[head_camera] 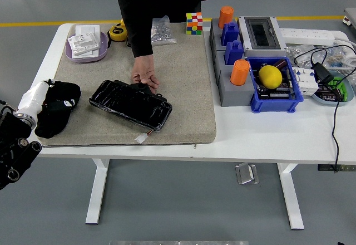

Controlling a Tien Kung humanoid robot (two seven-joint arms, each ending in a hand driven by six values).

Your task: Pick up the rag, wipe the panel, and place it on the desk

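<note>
The left hand meets the rag at nine o'clock, grip unreadable, while a person's hand steadies the panel for wiping.

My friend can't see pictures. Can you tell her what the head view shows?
A robot's left hand rests on a black rag at the left end of a tan mat on a white table. Beside the rag lies a shiny black panel, which a person's hand steadies from the far side.
</note>
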